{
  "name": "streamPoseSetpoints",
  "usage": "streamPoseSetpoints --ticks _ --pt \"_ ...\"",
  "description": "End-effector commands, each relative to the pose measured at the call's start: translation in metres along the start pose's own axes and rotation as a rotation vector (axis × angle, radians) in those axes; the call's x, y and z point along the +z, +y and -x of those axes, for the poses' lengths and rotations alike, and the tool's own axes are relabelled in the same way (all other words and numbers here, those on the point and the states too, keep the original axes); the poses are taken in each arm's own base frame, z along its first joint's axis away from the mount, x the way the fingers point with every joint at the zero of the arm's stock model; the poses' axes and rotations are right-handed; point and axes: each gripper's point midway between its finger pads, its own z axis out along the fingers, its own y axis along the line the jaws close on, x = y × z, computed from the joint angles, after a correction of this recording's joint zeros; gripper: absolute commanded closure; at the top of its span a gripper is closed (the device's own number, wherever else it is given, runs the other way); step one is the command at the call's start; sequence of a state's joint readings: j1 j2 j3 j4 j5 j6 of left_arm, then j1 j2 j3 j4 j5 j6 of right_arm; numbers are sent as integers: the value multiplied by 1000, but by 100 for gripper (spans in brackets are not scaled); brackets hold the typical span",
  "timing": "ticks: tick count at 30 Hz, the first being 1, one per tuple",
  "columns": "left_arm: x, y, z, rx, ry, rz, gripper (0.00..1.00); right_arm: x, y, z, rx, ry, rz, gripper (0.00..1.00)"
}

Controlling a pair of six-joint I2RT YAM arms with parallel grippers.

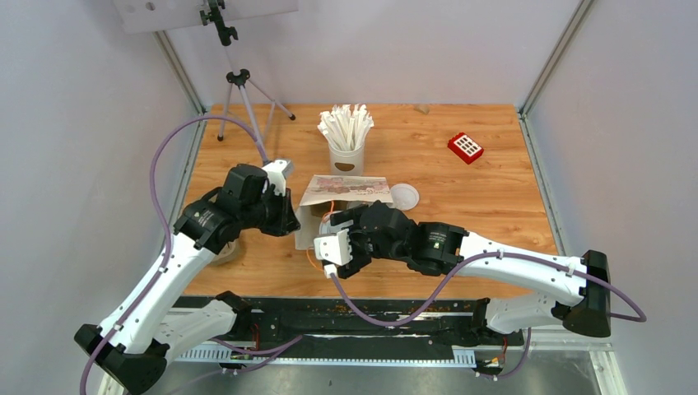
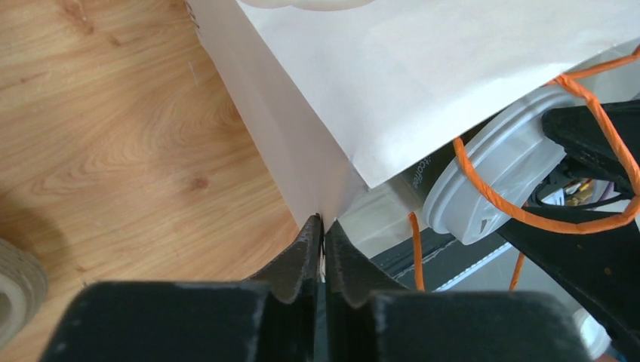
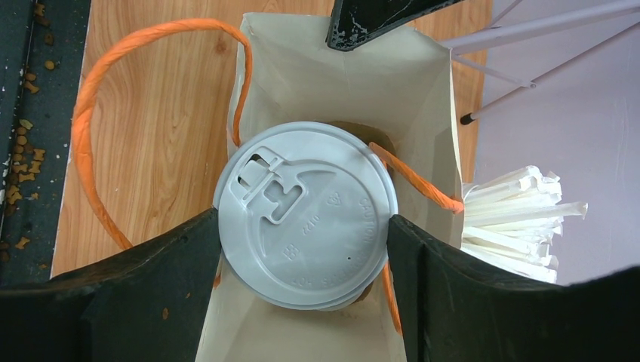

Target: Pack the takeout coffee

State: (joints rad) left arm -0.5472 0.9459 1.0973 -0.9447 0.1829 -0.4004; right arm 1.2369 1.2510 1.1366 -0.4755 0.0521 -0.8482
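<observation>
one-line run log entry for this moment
left pincer: pinching paper bag rim | right pincer: gripping lidded cup inside bag mouth | step: cup not yet released

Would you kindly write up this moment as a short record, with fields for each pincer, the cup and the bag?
left pincer: shut on the edge of the bag
right pincer: shut on the cup
cup: white lid on, in the bag's open mouth
bag: white paper, orange handles, on the table
second lid: on the table beside the bag; whether a cup is under it cannot be told
sticks: standing beyond the bag
</observation>
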Motion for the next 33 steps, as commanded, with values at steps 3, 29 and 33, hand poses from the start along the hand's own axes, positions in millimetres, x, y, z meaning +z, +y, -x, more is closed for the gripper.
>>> streamPoseSetpoints --ticks 3,29,33 --pt "-12 -16 15 14 -68 -77 100 5 -13 17 -58 -50 -27 24" --pt "-11 -13 12 9 -35 -59 100 29 -27 13 -108 -121 -81 23" --pt "-12 -12 10 16 -28 -54 100 37 -30 6 -129 -130 -47 23"
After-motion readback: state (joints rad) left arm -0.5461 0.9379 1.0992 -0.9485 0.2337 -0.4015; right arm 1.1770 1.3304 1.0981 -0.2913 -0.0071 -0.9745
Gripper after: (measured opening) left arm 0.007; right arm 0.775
